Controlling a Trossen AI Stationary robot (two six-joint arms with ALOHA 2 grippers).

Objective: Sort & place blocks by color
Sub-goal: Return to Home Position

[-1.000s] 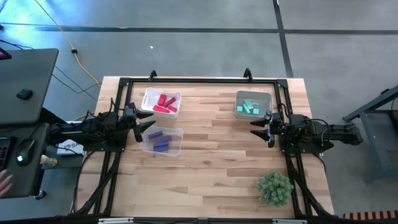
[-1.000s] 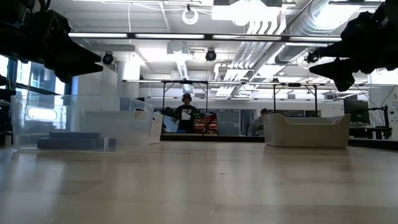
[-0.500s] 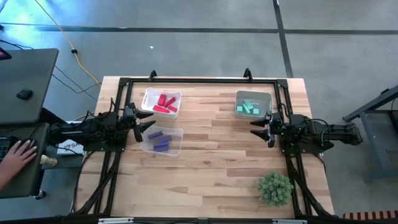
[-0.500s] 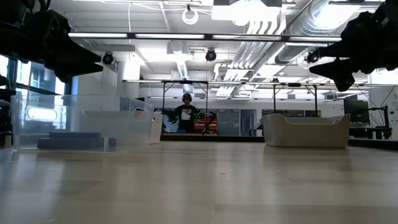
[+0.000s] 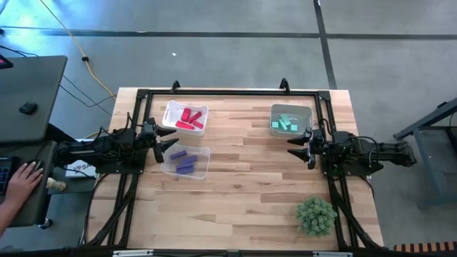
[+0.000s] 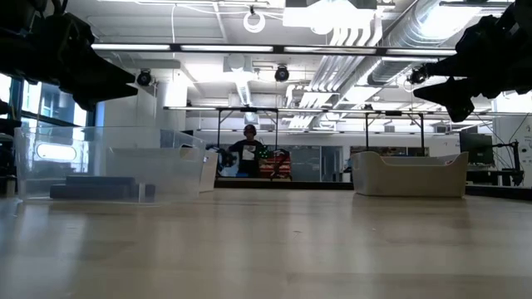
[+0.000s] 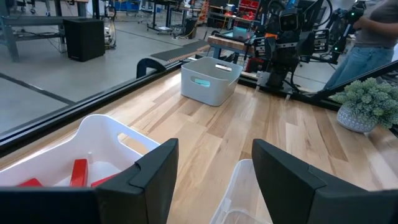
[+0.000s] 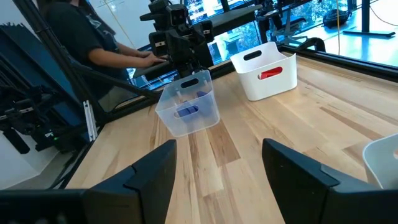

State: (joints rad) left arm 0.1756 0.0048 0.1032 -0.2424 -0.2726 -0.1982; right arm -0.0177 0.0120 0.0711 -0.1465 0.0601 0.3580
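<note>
Several red blocks (image 5: 188, 118) lie in a white bin (image 5: 171, 109) at the table's far left; the left wrist view shows them too (image 7: 78, 172). Purple blocks (image 5: 183, 162) lie in a clear bin (image 5: 205, 168) just nearer. Teal-green blocks (image 5: 287, 123) sit in a grey bin (image 5: 291, 109) at the far right. My left gripper (image 5: 168, 144) hovers open between the red and purple bins, above the table's left side. My right gripper (image 5: 297, 148) hovers open just near of the teal bin. Both hold nothing.
A bushy green plant ball (image 5: 315, 215) stands at the table's near right corner. A black frame (image 5: 228, 91) runs along the far and side edges. A person's hand (image 5: 23, 176) rests at a desk off the table's left. Bare wood lies across the middle and near part.
Both arms have kept still and the blocks lie as before. Only the person's hand at the desk beyond the table's left side has moved.
</note>
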